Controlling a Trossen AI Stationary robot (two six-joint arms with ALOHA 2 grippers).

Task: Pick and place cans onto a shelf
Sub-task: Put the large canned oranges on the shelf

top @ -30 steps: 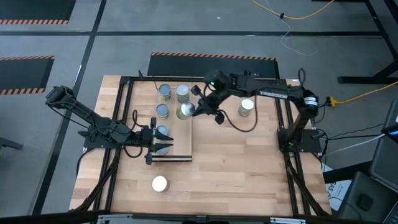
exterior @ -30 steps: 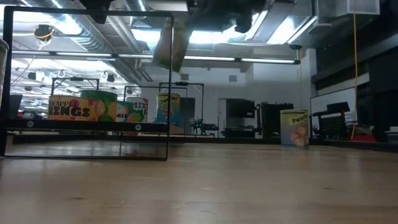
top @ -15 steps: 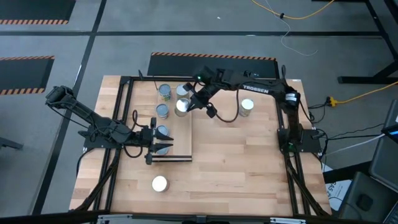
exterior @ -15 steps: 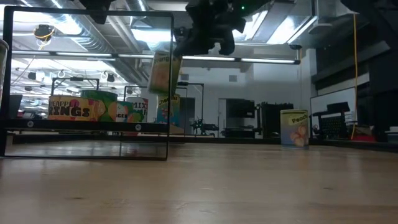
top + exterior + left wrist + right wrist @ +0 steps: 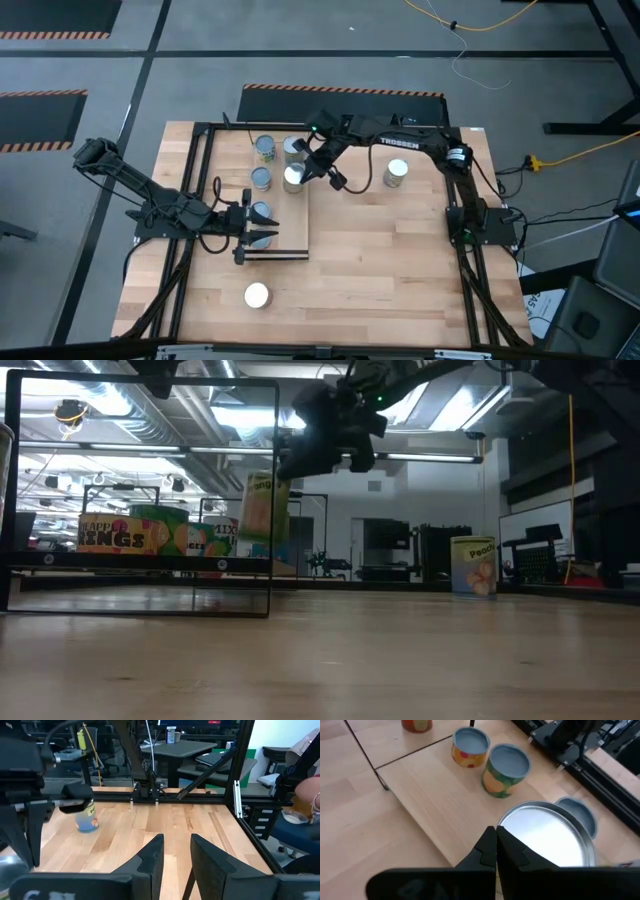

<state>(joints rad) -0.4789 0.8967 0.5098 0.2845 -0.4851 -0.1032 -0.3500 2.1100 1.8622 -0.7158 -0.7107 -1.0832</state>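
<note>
I have the right gripper [image 5: 309, 170] clamped on a can's [image 5: 293, 176] rim, hanging it above the shelf [image 5: 296, 225] beside 5 shelved cans to fill the row. Left gripper [image 5: 262, 228] waits part-open at the shelf's near end.

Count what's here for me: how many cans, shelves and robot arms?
Cans: 8
Shelf: 1
Robot arms: 2
Total: 11

Even, bright overhead light; ceiling strip lamps [image 5: 200, 450] glare in the low view, where the near tabletop [image 5: 320, 670] blurs.
</note>
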